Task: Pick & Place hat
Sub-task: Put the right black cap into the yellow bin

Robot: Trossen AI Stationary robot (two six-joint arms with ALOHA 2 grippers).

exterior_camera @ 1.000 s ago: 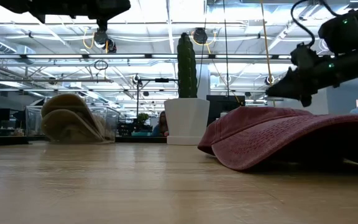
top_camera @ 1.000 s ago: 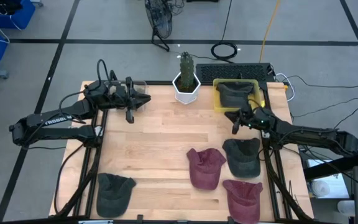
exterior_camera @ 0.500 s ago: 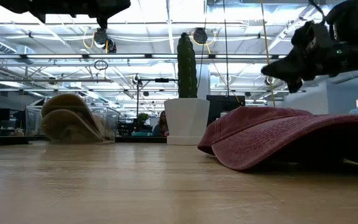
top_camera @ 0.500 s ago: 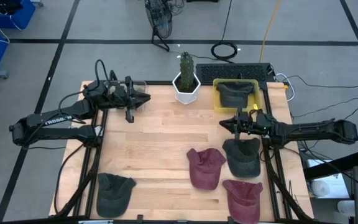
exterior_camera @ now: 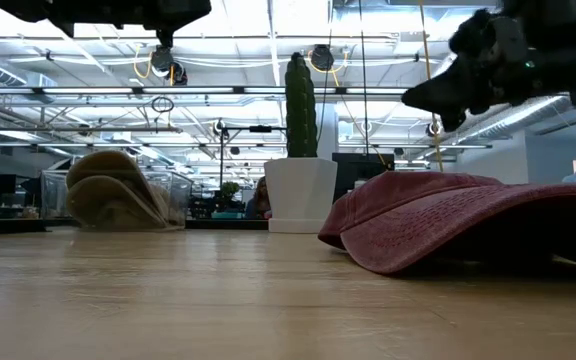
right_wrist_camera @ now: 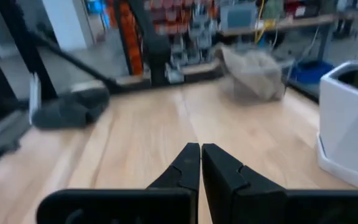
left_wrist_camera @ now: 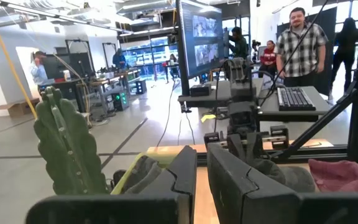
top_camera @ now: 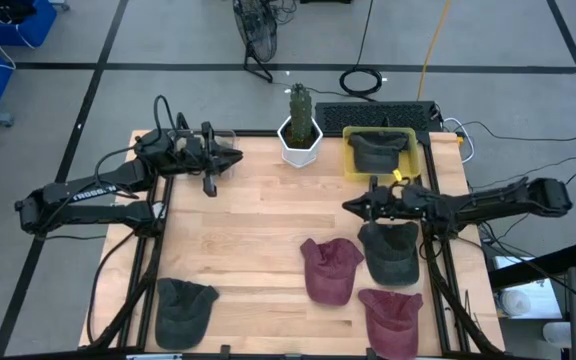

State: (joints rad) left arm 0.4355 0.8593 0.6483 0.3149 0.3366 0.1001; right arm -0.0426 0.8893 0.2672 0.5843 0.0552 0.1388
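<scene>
The light wooden table (top_camera: 258, 215) carries 2 maroon caps (top_camera: 330, 268), 2 dark grey caps (top_camera: 392, 251), a white cactus pot (top_camera: 299, 142) and a yellow tray (top_camera: 349, 152).

red cap (top_camera: 392, 321) cut off, right wrist view blurred

Robotics lab / open workshop floor — grey tiled concrete floor (top_camera: 58, 40) with loose cables, exposed ceiling trusses with strip lights (exterior_camera: 218, 90), a large dark wall monitor (left_wrist_camera: 199, 34), black desk keyboard (left_wrist_camera: 296, 98), people standing around workbenches (left_wrist_camera: 302, 43) — butcher-block wooden table (top_camera: 258, 200) on a black frame.
</scene>
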